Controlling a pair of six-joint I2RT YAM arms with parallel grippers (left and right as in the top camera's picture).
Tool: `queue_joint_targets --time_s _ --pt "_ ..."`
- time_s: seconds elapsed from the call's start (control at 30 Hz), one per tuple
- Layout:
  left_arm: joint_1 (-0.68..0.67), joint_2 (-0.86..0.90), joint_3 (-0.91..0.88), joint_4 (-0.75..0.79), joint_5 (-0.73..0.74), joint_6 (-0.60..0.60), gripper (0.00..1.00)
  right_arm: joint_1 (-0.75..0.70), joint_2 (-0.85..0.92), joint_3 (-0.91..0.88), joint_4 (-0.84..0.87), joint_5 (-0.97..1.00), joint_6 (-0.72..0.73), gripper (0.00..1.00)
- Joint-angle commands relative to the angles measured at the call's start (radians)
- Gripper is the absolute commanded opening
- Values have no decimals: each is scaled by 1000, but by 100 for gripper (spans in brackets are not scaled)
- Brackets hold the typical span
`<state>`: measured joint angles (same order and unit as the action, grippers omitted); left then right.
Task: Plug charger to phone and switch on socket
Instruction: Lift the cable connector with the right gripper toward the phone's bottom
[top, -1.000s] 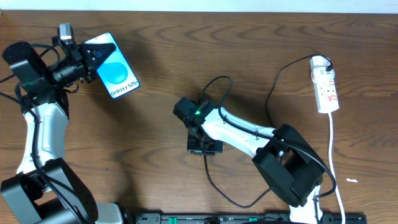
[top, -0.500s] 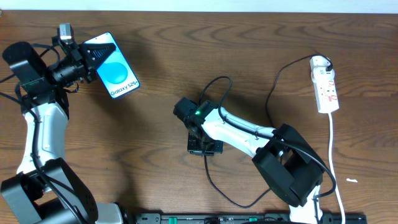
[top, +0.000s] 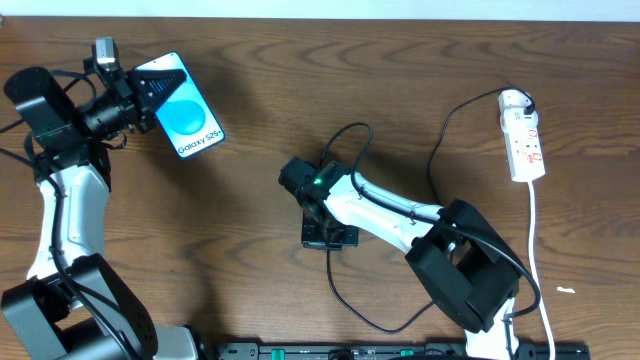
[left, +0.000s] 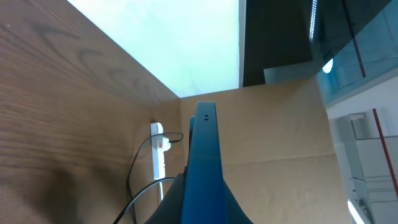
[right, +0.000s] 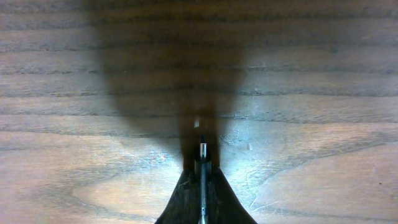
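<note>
Brown wooden table (top: 260, 110): the phone (top: 185, 108) is held clamped in the left gripper (top: 148, 98) at far left, long axis slanted toward centre, while the charger (right: 202, 149) tip is pinched in the closed right gripper (right: 202, 183) mid-table, well apart rightward, the socket (top: 525, 140) lying at far right.

In the overhead view the left gripper (top: 137, 98) covers one end of the phone (top: 190, 115), and the fingertips of the right gripper (top: 328, 235) sit hidden under its own body. The switches on the socket (top: 524, 143) are too small to read. The charger (right: 202, 152) runs off the bottom edge of the right wrist view. The left wrist view shows the phone edge-on, its screen unseen.
</note>
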<state>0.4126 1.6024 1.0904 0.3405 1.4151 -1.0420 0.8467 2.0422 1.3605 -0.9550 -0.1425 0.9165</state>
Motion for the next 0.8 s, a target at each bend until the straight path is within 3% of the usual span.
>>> queue_joint_targets --time_s 0.0,0.27,0.67,0.77 --pt "6 -20 7 6 14 13 7 4 36 0 2 -8 -5 1" --pt "6 -20 7 6 14 13 7 -52 35 1 36 -188 -147 1" --pt "13 -20 7 6 14 13 7 -205 35 1 333 -1001 -673 1" --pt "18 -20 7 6 15 13 7 -220 35 1 416 -1099 -713 1"
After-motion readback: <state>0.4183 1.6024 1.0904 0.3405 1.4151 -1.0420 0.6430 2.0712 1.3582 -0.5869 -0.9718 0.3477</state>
